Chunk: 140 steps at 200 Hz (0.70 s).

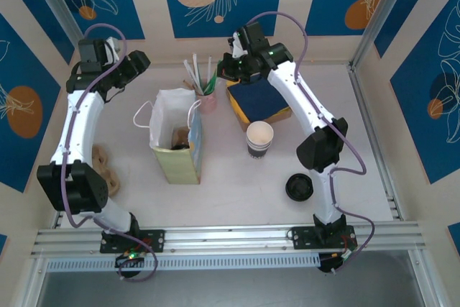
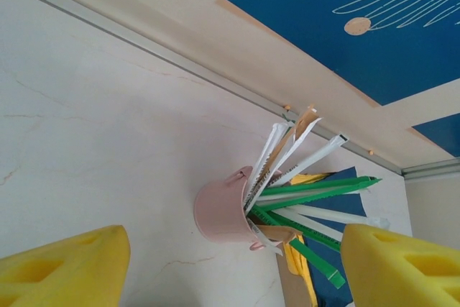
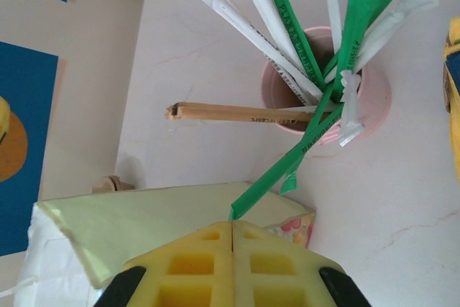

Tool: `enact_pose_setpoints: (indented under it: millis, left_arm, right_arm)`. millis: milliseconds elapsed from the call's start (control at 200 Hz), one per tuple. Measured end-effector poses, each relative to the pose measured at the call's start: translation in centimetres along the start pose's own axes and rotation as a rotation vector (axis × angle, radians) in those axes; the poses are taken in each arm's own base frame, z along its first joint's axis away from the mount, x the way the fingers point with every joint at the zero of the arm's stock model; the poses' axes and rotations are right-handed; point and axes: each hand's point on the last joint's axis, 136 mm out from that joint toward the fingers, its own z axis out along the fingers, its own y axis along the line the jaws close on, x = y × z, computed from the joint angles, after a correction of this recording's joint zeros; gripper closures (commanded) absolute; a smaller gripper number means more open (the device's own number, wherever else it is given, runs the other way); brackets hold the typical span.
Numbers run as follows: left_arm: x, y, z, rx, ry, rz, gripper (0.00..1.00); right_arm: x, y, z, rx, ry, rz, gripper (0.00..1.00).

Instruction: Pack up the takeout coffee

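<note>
I cannot make out the takeout coffee; something dark lies inside the open pale green paper bag, and I cannot tell what it is. My right gripper hangs clear of the bag, shut on the tip of a green wrapped straw that leans out of the pink bucket. From above, that gripper sits just right of the bucket. My left gripper is open and holds nothing, its yellow pads wide apart, aimed at the bucket from the far left.
A lidless striped paper cup stands right of the bag. A loose black lid lies nearer the right arm's base. A blue and yellow stack sits behind the cup. A tan cup carrier lies left of the bag.
</note>
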Motion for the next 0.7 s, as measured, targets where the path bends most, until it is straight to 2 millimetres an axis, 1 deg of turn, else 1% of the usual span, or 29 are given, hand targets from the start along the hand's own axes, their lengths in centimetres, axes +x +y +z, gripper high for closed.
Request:
enact_pose_setpoints:
  millis: [185, 300, 420, 495, 545, 635, 670, 700]
  left_arm:
    - [0.0, -0.4, -0.9, 0.003, -0.005, 0.003, 0.22]
    - [0.1, -0.7, -1.9, 0.005, -0.009, 0.005, 0.22]
    - [0.2, -1.2, -3.0, 0.010, -0.016, 0.011, 0.18]
    - [0.2, -1.5, -3.7, 0.014, -0.023, 0.020, 0.18]
    - [0.3, -1.7, -4.1, 0.015, -0.025, 0.027, 0.16]
    - [0.5, -2.0, -5.1, 0.020, -0.031, 0.039, 0.08]
    - [0.6, -2.1, -5.4, 0.023, -0.033, 0.040, 0.01]
    - [0.7, -2.2, -5.7, 0.025, -0.033, 0.044, 0.00]
  right_arm:
    - [-0.1, 0.4, -0.4, -0.012, -0.006, -0.013, 1.00]
    - [-0.3, 0.9, -0.8, -0.027, -0.014, -0.027, 1.00]
    - [-0.6, 1.9, -1.7, -0.047, -0.033, -0.048, 1.00]
    - [-0.7, 2.9, -2.9, -0.064, -0.052, -0.065, 1.00]
    - [-0.7, 3.6, -3.8, -0.077, -0.068, -0.079, 1.00]
    - [-1.1, 5.0, -5.9, -0.107, -0.108, -0.106, 1.00]
    - [-1.1, 5.7, -6.6, -0.119, -0.122, -0.119, 1.00]
    - [-1.2, 6.2, -7.4, -0.131, -0.136, -0.130, 1.00]
